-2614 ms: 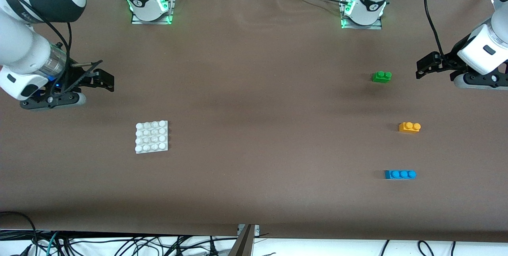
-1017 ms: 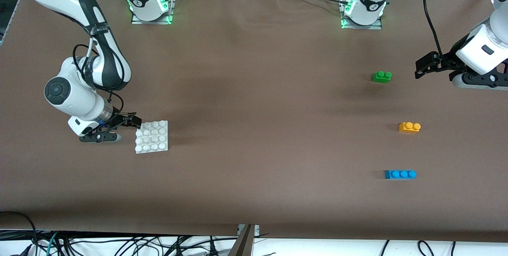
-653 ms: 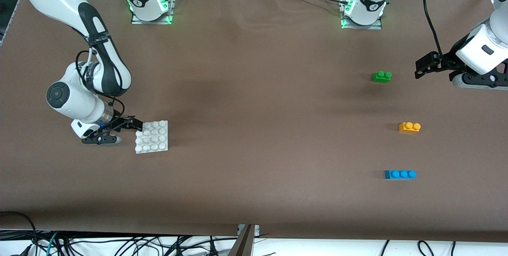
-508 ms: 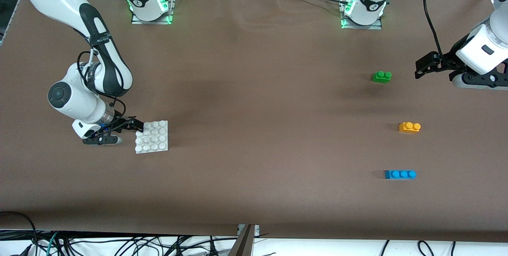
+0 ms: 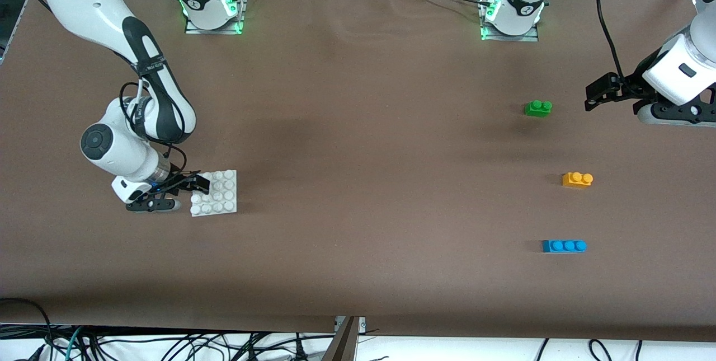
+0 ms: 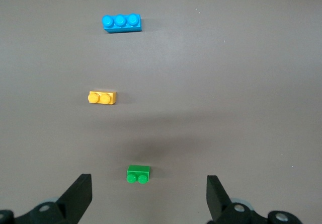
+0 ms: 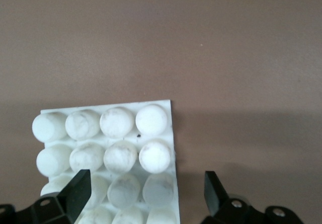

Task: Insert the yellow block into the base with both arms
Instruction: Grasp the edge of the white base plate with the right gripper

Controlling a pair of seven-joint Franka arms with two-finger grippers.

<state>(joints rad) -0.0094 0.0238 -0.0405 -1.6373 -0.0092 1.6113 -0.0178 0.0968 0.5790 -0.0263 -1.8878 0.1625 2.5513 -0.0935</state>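
Right gripper (image 5: pixel 193 186) agape over base (image 5: pixel 221 196).

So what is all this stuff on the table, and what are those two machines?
base: one, white, studded square plate toward the right arm's end.
green brick: one, green, toward the left arm's end, farthest of the three bricks from the front camera.
yellow block: one, orange-yellow, between the green and blue bricks.
blue brick: one, blue, three studs, nearest the camera.
table: one, brown.
right gripper: one, black, open at the base's edge.
left gripper: one, black, open, waiting beside the green brick.
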